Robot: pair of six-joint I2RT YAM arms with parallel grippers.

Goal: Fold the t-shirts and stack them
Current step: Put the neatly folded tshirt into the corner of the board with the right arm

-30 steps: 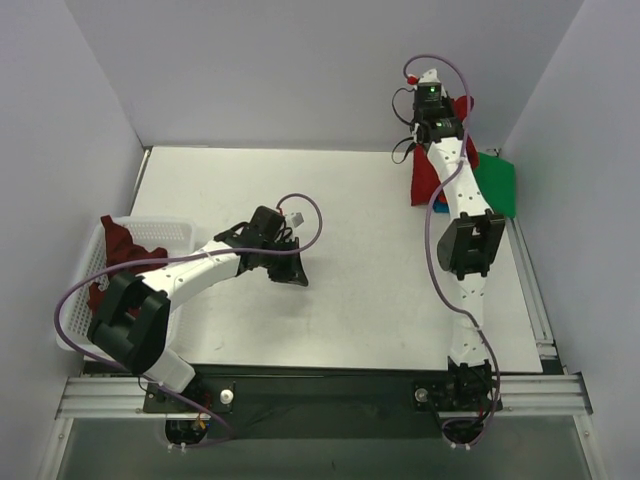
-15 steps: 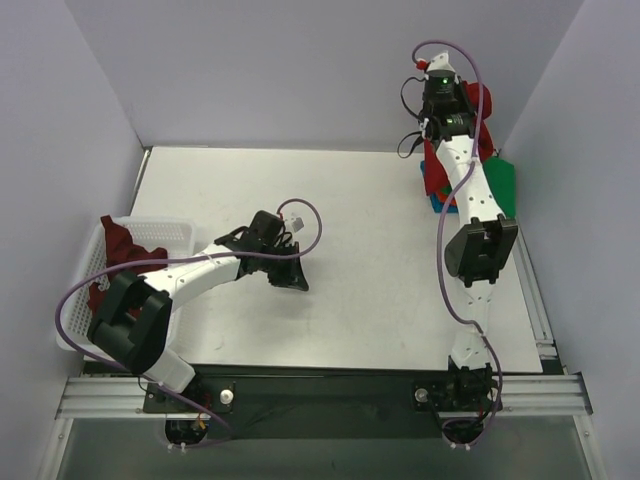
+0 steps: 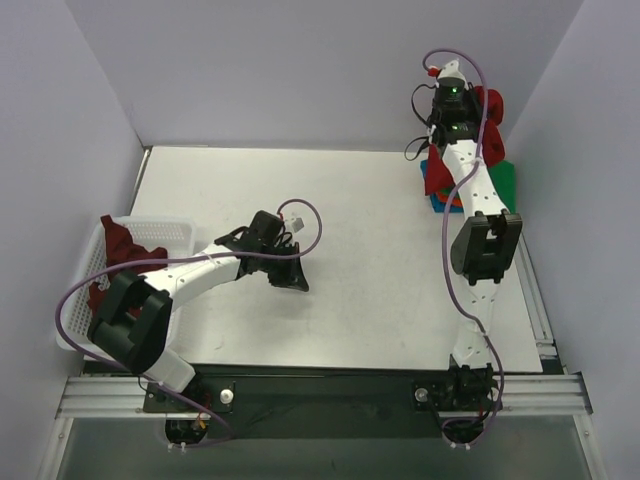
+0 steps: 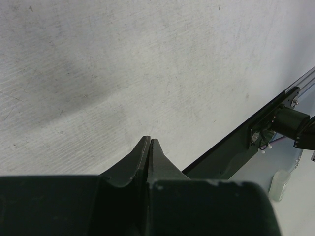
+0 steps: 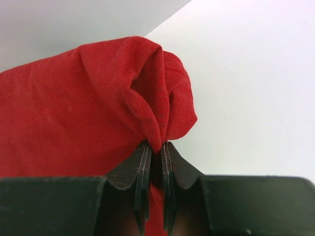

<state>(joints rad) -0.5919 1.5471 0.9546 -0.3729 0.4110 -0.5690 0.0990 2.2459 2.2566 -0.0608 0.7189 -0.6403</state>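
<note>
In the right wrist view my right gripper is shut on a bunched fold of the bright red t-shirt. From above, the red t-shirt is held up at the far right corner. Its lower part hangs over the folded stack of a green t-shirt and a blue one, with a thin orange edge showing. My left gripper is shut with nothing in it, low over the bare table; in the top view the left gripper is left of the middle. A maroon t-shirt lies in the basket.
The white mesh basket stands at the table's left edge. Grey walls close in the back and both sides. The right arm's purple cable loops beside the arm. A metal rail runs along the near edge.
My right arm has swung back and to the right, carrying the red t-shirt higher and further over the stack. The left arm has not moved.
</note>
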